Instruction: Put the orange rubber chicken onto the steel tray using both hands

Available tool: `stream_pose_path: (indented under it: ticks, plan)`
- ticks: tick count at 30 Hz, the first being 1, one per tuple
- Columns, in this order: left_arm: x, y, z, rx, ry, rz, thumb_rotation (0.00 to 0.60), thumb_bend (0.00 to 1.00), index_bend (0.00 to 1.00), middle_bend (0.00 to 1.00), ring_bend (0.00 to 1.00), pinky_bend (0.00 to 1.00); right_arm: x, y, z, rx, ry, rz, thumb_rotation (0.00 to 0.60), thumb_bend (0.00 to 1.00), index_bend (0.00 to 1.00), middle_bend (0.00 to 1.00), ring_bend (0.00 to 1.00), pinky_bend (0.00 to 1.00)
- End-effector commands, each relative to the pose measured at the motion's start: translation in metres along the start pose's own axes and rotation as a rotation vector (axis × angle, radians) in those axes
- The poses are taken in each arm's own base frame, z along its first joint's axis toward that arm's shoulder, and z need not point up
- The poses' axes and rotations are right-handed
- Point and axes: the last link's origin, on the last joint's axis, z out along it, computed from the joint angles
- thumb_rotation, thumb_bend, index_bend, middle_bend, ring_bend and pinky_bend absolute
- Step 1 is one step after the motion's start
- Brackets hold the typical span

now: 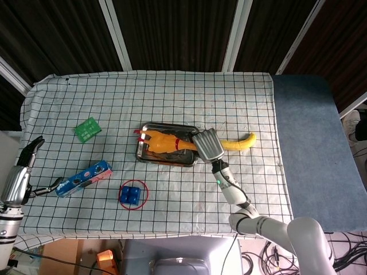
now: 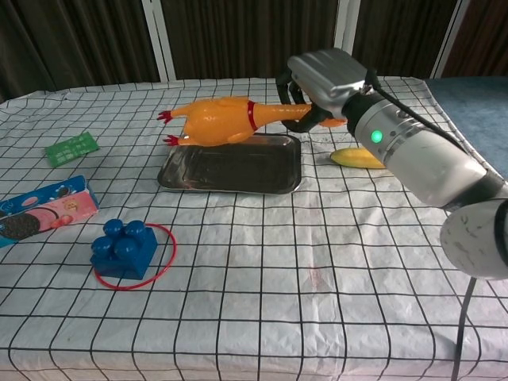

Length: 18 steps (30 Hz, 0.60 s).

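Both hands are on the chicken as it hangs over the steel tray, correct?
Not quite. Only the right hand grips the chicken above the steel tray. The head view shows the left hand off at the table's left edge, holding nothing.
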Motion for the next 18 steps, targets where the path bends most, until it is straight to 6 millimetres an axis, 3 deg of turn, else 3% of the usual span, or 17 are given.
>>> stream_pose_path:
  ticks: [1,5,7,9,12,14,18]
  plan:
    - [0.000,-0.005,0.002,0.012,0.002,-0.005,0.600,0.25,0.00,0.00,0.00,0.00,-0.025,-0.034,0.017,0.030,-0.011,0.011,0.600,0.65,0.95,0.76,0.82,0.89]
    - [0.001,-0.010,0.001,0.020,0.006,-0.010,0.600,0.25,0.00,0.00,0.00,0.00,-0.036,-0.034,0.020,0.000,-0.058,0.043,0.600,0.64,0.84,0.75,0.74,0.81]
    - [0.002,-0.012,0.001,0.024,0.006,-0.015,0.600,0.25,0.00,0.00,0.00,0.00,-0.041,-0.032,0.020,0.003,-0.078,0.041,0.600,0.61,0.68,0.68,0.65,0.72]
    - [0.002,-0.013,0.001,0.025,0.006,-0.015,0.600,0.25,0.00,0.00,0.00,0.00,-0.045,-0.031,0.019,-0.002,-0.102,0.061,0.600,0.52,0.40,0.52,0.49,0.59]
    - [0.002,-0.014,0.001,0.022,0.011,-0.024,0.600,0.25,0.00,0.00,0.00,0.00,-0.049,-0.025,0.018,-0.018,-0.130,0.050,0.600,0.38,0.08,0.30,0.26,0.39]
    - [0.002,-0.014,0.001,0.021,0.014,-0.026,0.600,0.25,0.00,0.00,0.00,0.00,-0.050,-0.021,0.018,-0.033,-0.137,0.040,0.600,0.32,0.00,0.20,0.15,0.31]
    - [0.001,-0.015,0.000,0.022,0.011,-0.033,0.600,0.25,0.00,0.00,0.00,0.00,-0.053,-0.011,0.017,-0.079,-0.163,0.026,0.600,0.26,0.00,0.06,0.01,0.19]
